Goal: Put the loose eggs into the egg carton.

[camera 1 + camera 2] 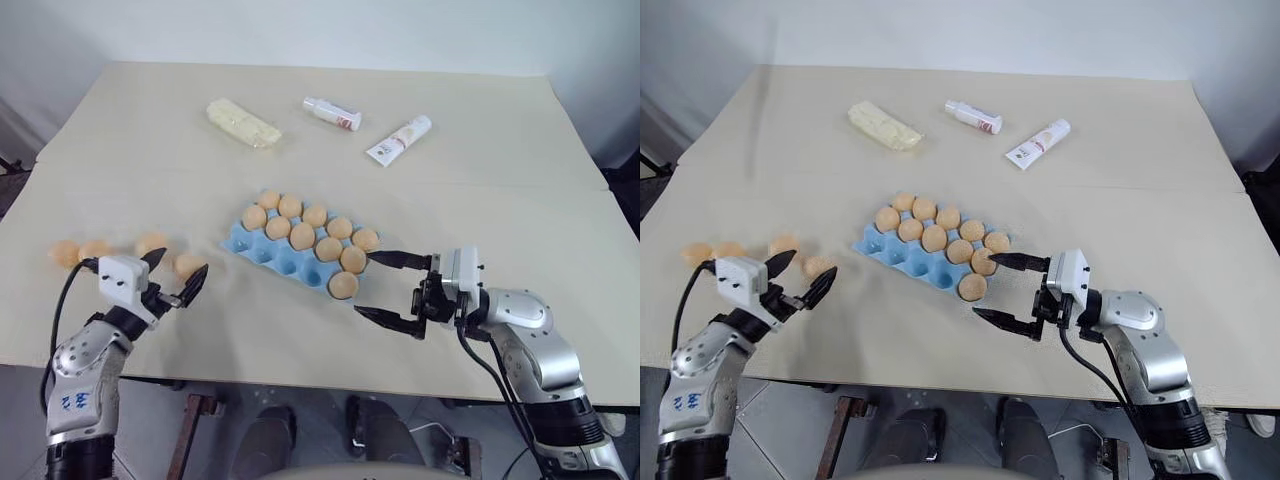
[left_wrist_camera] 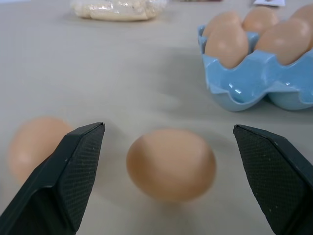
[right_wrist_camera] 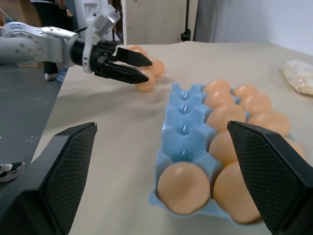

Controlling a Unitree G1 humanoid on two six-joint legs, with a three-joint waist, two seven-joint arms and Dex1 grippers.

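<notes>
Looking down over the table [image 1: 470, 150], we see the egg carton [image 1: 262, 252] lying near the middle, a light blue tray set at a slant. We count 11 eggs seated in it, filling the 2 far rows and the right end cup of the near row; the rest of the near row is bare.

The loose eggs [image 1: 187, 264] lie in a loose line on the cloth well to the left of the carton; we make out 4 of them. Our left gripper [image 1: 178, 276] sits low at the nearest of these, its 2 black fingers spread wide. In the left wrist view that egg [image 2: 171, 164] lies between the spread fingers [image 2: 68, 178] with a gap on each side, touching neither. A second egg [image 2: 34, 147] shows partly behind 1 finger.

Our right gripper [image 1: 390, 288] hangs just beside the carton's near right corner, pointing toward the left, fingers spread wide and holding nothing.

At the far side lie a pale yellow wrapped block [image 1: 243, 122], a small white bottle [image 1: 332, 113] and a white tube [image 1: 399, 139], all well apart from the carton.
</notes>
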